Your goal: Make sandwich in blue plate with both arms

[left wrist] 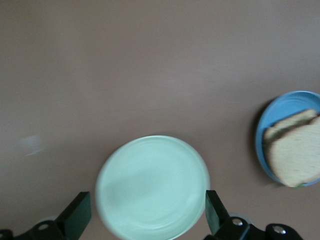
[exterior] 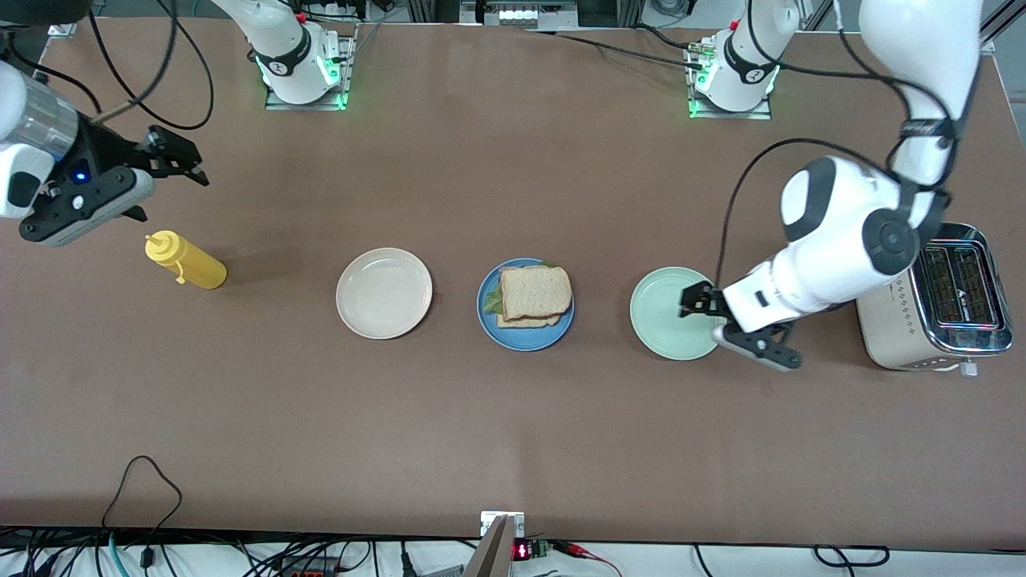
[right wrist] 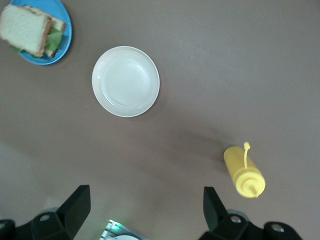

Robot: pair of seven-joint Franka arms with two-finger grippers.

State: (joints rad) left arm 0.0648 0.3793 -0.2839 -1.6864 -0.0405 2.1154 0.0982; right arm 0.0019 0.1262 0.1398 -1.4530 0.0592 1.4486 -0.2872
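Even, bright overhead lighting seen across brown table (exterior: 513, 417); shadows soft and short. Faint shadow cast beside yellow bottle (exterior: 186, 260), toward blue plate (exterior: 525, 332). Glare noted on chrome top of toaster (exterior: 958, 288) and glossy shell of left arm (exterior: 834, 232). Green glow seen at both arm bases. Front view sharp throughout. Left wrist view soft: mint-green plate (left wrist: 152, 187) smeared at rim, sandwich (left wrist: 295, 152) blurred. Right wrist view clearer, slight dimming toward corners.

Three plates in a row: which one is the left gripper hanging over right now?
The pale green plate, at the toaster end of the row. The open left gripper is over it; the blue plate holds the sandwich, the cream plate is bare.
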